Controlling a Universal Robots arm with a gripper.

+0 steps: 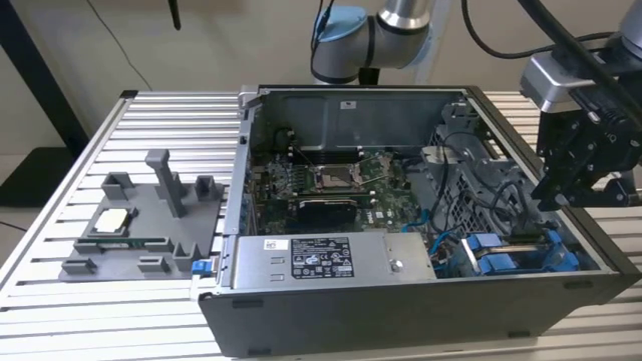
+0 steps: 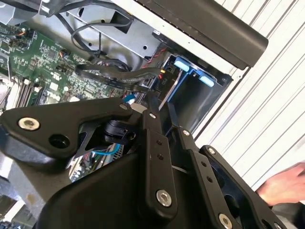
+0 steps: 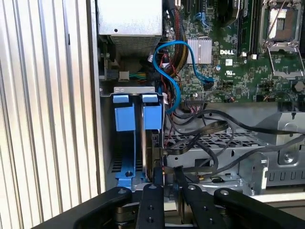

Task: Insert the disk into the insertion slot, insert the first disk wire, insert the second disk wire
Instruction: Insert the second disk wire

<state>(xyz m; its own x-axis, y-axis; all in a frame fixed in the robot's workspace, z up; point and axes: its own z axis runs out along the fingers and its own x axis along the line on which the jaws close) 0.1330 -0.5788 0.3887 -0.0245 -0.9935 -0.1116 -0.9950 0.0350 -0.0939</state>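
The disk (image 3: 156,148) stands edge-on in the insertion slot (image 3: 128,157) of the drive cage, with its blue carrier (image 3: 152,117) (image 1: 507,259) at the case's near right corner. One flat black disk wire (image 3: 205,133) runs to the disk's edge, where an orange connector shows. A second black disk wire (image 3: 209,167) ends near my fingertips. My gripper (image 3: 169,174) (image 2: 159,106) (image 1: 554,203) hangs just above the disk's rear edge, its fingers slightly open and holding nothing.
The open computer case (image 1: 401,316) lies on a slatted aluminium table (image 1: 101,301). A labelled power-supply box (image 1: 321,259) sits beside the cage, with the motherboard (image 1: 331,184) behind. A grey fixture (image 1: 140,226) stands on the exterior view's left. A hand (image 2: 286,183) rests outside the case.
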